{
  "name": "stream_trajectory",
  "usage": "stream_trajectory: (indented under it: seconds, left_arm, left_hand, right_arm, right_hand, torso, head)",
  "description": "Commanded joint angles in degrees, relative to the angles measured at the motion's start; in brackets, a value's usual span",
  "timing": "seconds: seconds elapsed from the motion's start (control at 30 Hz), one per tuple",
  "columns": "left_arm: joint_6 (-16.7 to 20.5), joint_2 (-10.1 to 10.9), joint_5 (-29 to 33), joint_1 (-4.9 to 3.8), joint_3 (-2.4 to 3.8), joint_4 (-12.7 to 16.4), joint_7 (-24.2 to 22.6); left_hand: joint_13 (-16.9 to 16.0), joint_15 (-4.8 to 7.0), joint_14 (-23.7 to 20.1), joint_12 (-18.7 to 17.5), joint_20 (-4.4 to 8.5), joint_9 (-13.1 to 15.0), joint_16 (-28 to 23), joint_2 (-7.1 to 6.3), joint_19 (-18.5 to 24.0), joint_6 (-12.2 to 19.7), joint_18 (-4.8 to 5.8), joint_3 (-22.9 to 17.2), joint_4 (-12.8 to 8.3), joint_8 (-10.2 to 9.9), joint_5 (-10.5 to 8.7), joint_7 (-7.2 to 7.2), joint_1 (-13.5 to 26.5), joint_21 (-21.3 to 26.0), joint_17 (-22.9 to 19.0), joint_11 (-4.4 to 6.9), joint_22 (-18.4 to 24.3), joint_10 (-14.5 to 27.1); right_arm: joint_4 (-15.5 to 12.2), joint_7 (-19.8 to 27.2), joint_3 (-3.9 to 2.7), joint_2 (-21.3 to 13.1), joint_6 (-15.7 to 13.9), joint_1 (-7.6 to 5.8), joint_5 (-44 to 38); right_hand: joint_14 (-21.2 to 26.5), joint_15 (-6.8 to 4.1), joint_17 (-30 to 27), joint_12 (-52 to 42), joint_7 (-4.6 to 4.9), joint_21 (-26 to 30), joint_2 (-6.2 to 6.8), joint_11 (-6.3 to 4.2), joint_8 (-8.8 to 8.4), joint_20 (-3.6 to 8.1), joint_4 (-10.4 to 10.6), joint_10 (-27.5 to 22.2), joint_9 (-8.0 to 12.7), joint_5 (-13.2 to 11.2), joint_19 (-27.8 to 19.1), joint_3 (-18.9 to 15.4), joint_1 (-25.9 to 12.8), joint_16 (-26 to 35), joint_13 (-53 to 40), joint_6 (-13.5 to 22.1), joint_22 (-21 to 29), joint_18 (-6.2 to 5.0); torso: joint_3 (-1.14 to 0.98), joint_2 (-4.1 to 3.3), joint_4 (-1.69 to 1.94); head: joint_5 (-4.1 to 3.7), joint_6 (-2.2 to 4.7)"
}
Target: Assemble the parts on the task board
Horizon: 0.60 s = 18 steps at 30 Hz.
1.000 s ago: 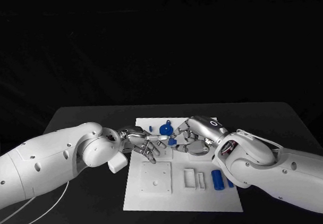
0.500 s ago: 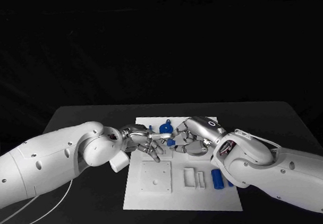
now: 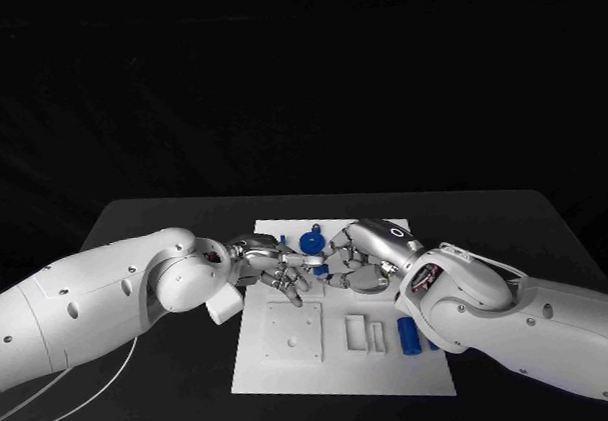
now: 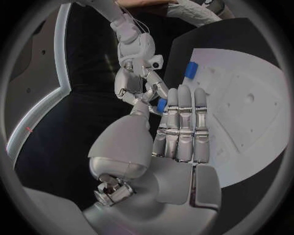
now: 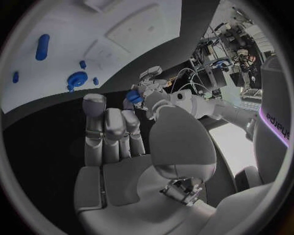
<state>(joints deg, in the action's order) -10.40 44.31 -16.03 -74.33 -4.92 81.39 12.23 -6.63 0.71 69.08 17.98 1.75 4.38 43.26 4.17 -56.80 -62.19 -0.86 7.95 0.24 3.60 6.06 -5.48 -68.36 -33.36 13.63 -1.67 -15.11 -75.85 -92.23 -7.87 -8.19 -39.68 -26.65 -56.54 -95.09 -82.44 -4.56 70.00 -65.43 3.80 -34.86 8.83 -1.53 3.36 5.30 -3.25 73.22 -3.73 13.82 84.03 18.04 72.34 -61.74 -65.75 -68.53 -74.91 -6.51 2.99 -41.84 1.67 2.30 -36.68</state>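
Matt desk, plastic board, metal hands

The desk [image 3: 147,226] looks matt black. The board [image 3: 341,368] is smooth white, like plastic, with a dull sheen. The blue parts [image 3: 411,338] look like smooth, slightly glossy plastic. Both hands, left [image 3: 269,264] and right [image 3: 360,260], have brushed silver metal fingers [image 4: 183,122]; the arms [image 3: 83,312] wear glossy white shells.

Task board [image 3: 297,357]: white rectangular plate, flat on table, raised square panel and small white blocks on near half. Blue cylinder part [image 3: 409,337] upright in picture, lying on board near right edge. Round blue part [image 3: 312,241] standing on far half of board. Small blue part [image 4: 161,105] pinched between fingertips of both robot hands, above board.
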Motion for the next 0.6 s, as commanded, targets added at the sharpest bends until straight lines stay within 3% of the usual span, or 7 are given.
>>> stream_trajectory:
  seconds: [0.03, 0.23, 0.6]
  left_arm:
    - [-1.23, -0.23, 0.19, -0.08, 0.04, 0.27, -0.51]
    - [-0.78, -0.33, 0.12, -0.09, 0.04, 0.19, -0.54]
    - [-0.09, -0.46, 0.18, -0.13, 0.04, -0.09, -0.44]
  left_hand:
    - [-0.09, 0.11, -0.21, 0.45, 0.05, 0.08, 0.41, 0.82, 0.48, -0.53, 0.86, 0.01, -0.49, 0.18, 1.32, 0.07, 0.06, -0.29, -0.1, 0.29, -0.08, 0.28]
    - [-0.07, 0.27, -0.17, 0.63, 0.18, 0.15, 0.8, 1.8, 0.48, -1.77, 0.86, 0.28, -1.59, 0.26, 4.6, 0.44, -0.52, -0.64, -0.07, 0.52, -0.17, 0.21]
    - [0.12, 0.5, -0.05, 0.52, 0.39, 0.26, 1.2, 3.98, 0.45, -3.29, 0.86, -0.29, -3.36, 0.33, 6.82, 1.03, -2.13, -1.09, -0.02, 0.84, -0.31, -0.04]
  right_arm:
    - [-0.15, 0.74, 0.03, 0.08, 0.53, 0.05, -0.18]
    - [-0.34, 0.91, 0.07, 0.07, 0.58, 0.05, -0.03]
    - [-0.6, 1.17, 0.2, 0.02, 0.61, 0.04, 0.21]
  right_hand:
    - [-0.27, -0.03, 0.05, 0.1, -0.07, -0.24, -0.1, 0.2, 0.19, 0.4, 0.02, 0.38, 0.08, 0.22, 2.83, -0.3, 0.27, 0.19, -0.04, -0.13, -1.82, 0.62]
    - [-0.26, -0.03, 0.05, 0.16, -0.05, -0.32, -0.08, 0.21, 0.21, 0.4, -0.01, 0.36, 0.08, 0.3, 2.83, -0.33, 0.27, 0.27, -0.07, -0.09, -1.82, 0.61]
    - [-0.27, -0.03, 0.09, 0.15, -0.06, -0.28, -0.08, 0.21, 0.2, 0.4, 0.01, 0.38, 0.08, 0.28, 2.82, -0.38, 0.24, 0.24, -0.1, -0.1, -1.8, 0.6]
  torso:
    - [-0.01, -0.03, -0.01]
    - [-0.02, 0.02, -0.01]
    - [0.01, -0.02, 0.0]
  head:
    - [0.01, 0.04]
    - [0.0, -0.08]
    - [0.0, -0.27]
